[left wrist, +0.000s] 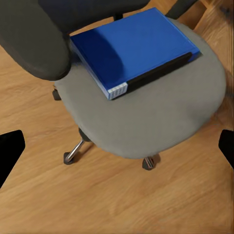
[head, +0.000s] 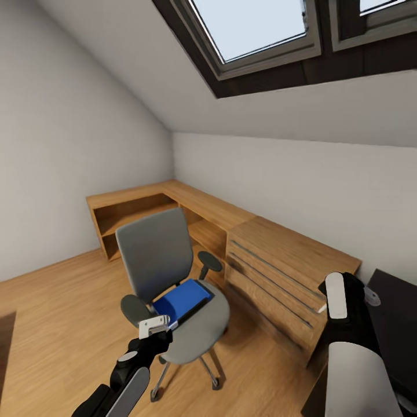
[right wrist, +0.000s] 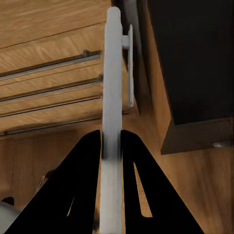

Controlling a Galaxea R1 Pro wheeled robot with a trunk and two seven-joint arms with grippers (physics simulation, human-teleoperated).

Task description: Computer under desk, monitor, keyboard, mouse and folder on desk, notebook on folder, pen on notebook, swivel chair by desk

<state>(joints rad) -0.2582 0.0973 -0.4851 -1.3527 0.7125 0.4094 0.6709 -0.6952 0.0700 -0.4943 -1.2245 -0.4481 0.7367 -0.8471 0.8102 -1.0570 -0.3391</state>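
One blue folder [left wrist: 134, 46] lies flat on the seat of the swivel chair [left wrist: 146, 122], pushed toward the backrest and the armrest, with its white page edges at the corner nearest the seat's front; a dark strip runs along one long side, and I cannot tell whether that is its spine or something beneath it. Above the front of the seat hangs the left gripper [left wrist: 117, 148], fingers spread wide and holding nothing. Beyond the chair stands the light oak drawer unit [head: 278, 272]; past that is a corner of the black desk [head: 399, 313], where the right gripper [right wrist: 111, 141] is pressed together on a thin pale stick, seemingly the pen [right wrist: 112, 73].

The step in hand looks to be fetching the folder. It is thick and lies flush on soft upholstery, so the left fingers would do best to straddle the free corner or short edge, come in low, and close firmly; casters may let the chair roll, so press gently.
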